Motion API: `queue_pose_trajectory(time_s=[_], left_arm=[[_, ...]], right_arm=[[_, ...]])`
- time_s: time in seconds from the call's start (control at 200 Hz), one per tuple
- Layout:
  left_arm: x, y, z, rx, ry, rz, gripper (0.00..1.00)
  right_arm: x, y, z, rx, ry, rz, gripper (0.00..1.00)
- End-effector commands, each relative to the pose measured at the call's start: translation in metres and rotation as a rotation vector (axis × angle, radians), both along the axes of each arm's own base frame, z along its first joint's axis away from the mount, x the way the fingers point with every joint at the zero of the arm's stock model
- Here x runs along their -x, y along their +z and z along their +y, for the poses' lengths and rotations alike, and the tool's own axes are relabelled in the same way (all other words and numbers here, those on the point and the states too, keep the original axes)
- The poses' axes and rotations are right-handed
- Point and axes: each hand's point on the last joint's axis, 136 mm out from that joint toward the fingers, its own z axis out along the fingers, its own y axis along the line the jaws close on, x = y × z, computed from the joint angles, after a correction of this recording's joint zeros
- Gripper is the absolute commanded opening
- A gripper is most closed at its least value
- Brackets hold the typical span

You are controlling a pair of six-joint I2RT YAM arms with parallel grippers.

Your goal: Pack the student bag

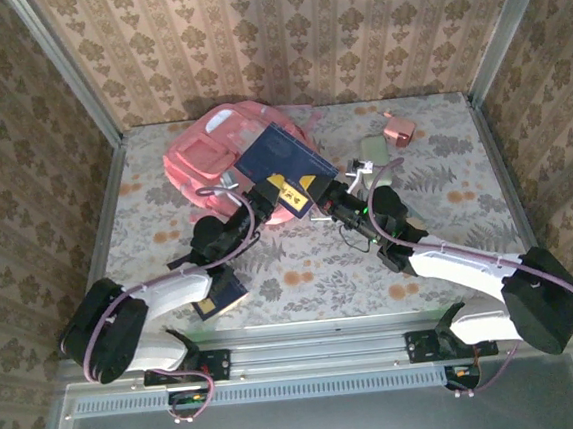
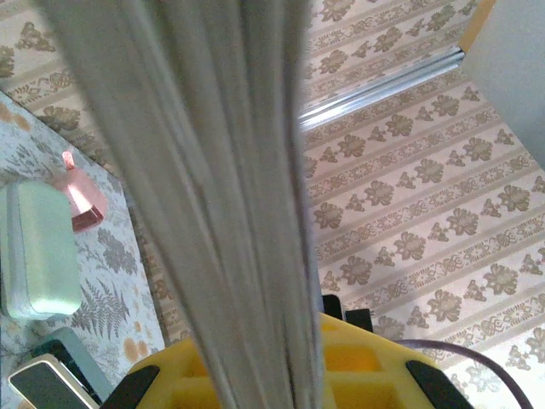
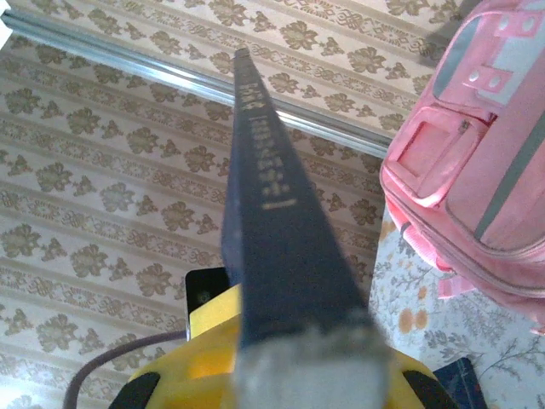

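- Overhead, the left gripper (image 1: 272, 192) and right gripper (image 1: 323, 195) both clamp one blue book (image 1: 282, 158) over the edge of the one student bag (image 1: 216, 148), which lies on the far table (image 1: 449, 230). A second book (image 1: 224, 298) lies nearer.
- Left wrist: one mint case (image 2: 38, 251), one pink box (image 2: 81, 200).
- Right wrist: the bag lies to the right.

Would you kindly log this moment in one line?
left fingers: shut on blue book | right fingers: same book | student bag: book at its edge, not inside

Pink student bag (image 1: 211, 151), lying flat, table's far left
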Motion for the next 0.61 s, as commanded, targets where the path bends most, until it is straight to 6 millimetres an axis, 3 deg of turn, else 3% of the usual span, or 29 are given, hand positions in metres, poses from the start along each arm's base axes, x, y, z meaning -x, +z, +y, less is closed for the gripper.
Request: queue_pose_trajectory(time_s=[0.0,0.055,0.19,0.325,0.515,0.6], left_arm=[[0.008,0.011,0.000,0.040,-0.027,-0.042,0.00],[0.006,0.007,0.002,0.038,-0.022,-0.026,0.00],[0.002,-0.002,-0.004,-0.006,-0.074,0.010,0.35],[0.002,-0.008,-0.007,-0.121,-0.170,0.012,0.52],[0.001,-0.051,0.014,-0.575,-0.220,0.077,0.63],[-0.006,-0.054,0.027,-0.808,-0.221,0.062,0.67]], right_arm=[[0.001,0.010,-0.004,-0.012,-0.022,-0.023,0.00],[0.002,0.008,-0.008,-0.007,-0.034,-0.020,0.00],[0.005,0.008,-0.015,0.015,-0.053,-0.034,0.00],[0.012,-0.006,-0.051,0.187,-0.163,-0.023,0.00],[0.027,-0.032,-0.101,0.341,-0.228,0.031,0.00],[0.031,-0.044,-0.116,0.355,-0.223,0.071,0.00]])
